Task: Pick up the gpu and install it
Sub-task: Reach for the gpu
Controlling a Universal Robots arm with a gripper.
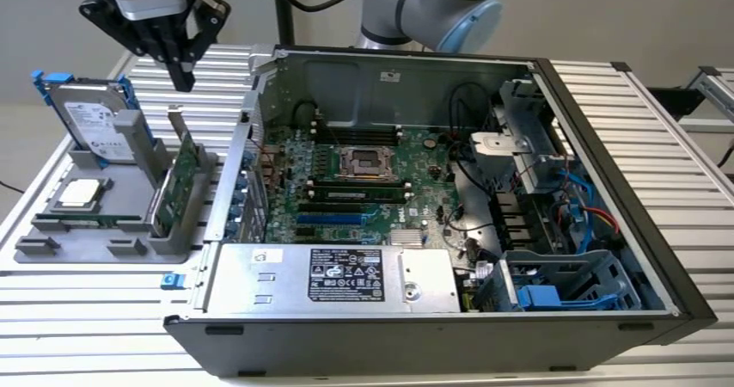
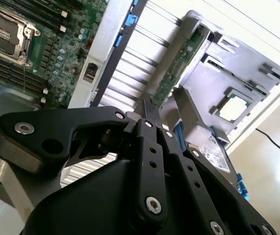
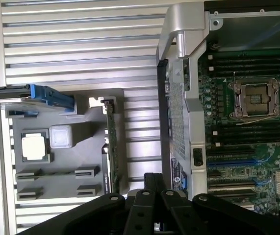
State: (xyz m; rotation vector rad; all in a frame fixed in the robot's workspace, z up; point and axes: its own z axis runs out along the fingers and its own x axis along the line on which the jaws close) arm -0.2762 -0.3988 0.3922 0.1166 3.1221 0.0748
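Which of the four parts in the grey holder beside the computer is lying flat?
The small square silver processor chip: it lies flat in the holder, while the hard drive, the memory module and the gpu all stand on edge.

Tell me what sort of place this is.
Probably a robotics lab bench for PC assembly: an open computer case on a slatted metal table, a grey holder with the gpu upright, the gripper above.

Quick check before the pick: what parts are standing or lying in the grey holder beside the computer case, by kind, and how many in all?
Hard drive: 1
Graphics card: 1
Processor chip: 1
Memory module: 1
Total: 4
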